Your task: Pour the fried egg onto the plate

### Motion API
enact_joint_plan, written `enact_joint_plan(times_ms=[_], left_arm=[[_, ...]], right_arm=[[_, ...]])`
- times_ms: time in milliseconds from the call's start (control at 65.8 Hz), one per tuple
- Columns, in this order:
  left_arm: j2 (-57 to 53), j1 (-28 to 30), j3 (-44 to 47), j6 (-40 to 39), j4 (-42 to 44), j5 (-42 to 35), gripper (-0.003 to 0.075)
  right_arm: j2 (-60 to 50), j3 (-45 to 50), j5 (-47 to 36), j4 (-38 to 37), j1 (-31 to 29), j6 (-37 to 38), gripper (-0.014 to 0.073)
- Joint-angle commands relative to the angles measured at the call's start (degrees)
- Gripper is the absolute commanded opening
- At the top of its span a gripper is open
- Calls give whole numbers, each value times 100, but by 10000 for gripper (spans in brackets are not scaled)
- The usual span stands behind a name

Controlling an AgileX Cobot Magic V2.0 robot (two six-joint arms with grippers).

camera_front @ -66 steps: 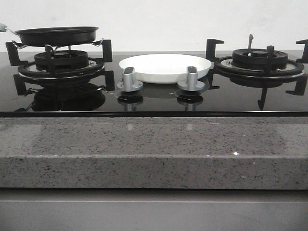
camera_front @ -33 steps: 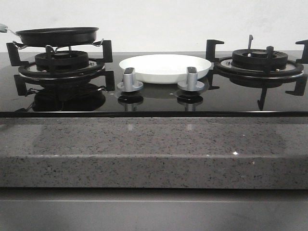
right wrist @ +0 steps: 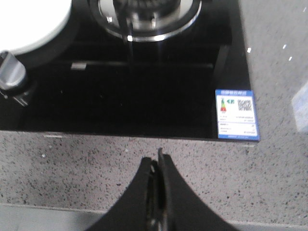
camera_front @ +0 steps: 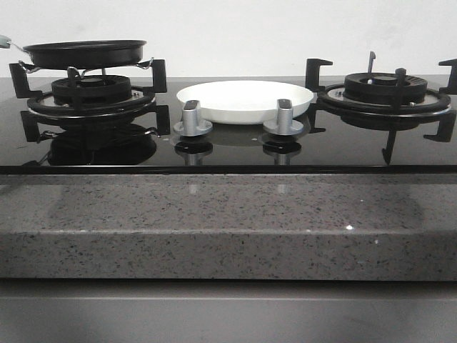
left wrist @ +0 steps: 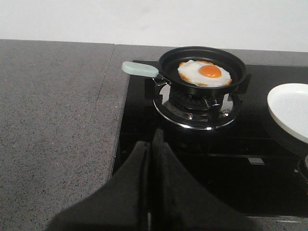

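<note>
Well, left gripper (left wrist: 150, 144): black jaws pressed together w/ nothing between them, hovering over the near edge of the glass hob where it meets the grey speckled counter (left wrist: 53, 120). Right gripper (right wrist: 159, 166): jaws likewise clenched tight on nothing, hanging over the granite strip just in front of the hob's front edge. Neither touches anything.

Out from the left gripper, the fried egg (left wrist: 204, 73) lies flat inside the black frying pan (left wrist: 202, 67), yolk up, browned at the edges, sitting toward the pan's side nearer the plate. Pan rests on the left burner (camera_front: 91, 96) grate; its pale green handle (left wrist: 139, 69) sticks out over the counter, away from the plate. In the front view the egg is hidden by the pan's rim.

Plate (camera_front: 245, 100) sits on the black glass betw. the two burners, just behind the two silver knobs (camera_front: 193, 118), bare white inside. It's near the pan but apart from it.

Out from the right gripper: an energy-label sticker (right wrist: 236, 114) at the hob's front corner, the right burner (camera_front: 385, 89) beyond it w/ nothing on it, and one knob plus an arc of the plate at the wrist view's edge.
</note>
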Motion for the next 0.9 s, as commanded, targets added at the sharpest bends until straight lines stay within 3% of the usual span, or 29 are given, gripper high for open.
enact_joint_plan(times_ms=[0,243,319,441,517,593,684,882], left_arm=[[170,14,-155,-12,-54,-374,-20],[382,14,-155,-12,-54,-235,-16],[471,14,-155,-12,-82,-166,31],[560,14,-155,-12,-91,-143,230],[585,14,-155,-12,-91,-154,384],[585,14,-155,-12,-91,-154,471],[585,14,-155,-12,-91,-166,480],[585,14,-155,-12,-95,-166,479]], right_arm=[[247,-195,-314,43,-32,-41,-67],[403,-195,-230,43,-32,-41,-66],[403,-195,-239,43,-32,-41,-52],[403,-195,-239,43,-32,-41,107],[403,-195,-233,43,-32,-41,279],[403,-195,-218,43,-32,-41,417],[403,-195,-218,43,-32,-41,493],[548,-308,-236,530,23,-252,487]])
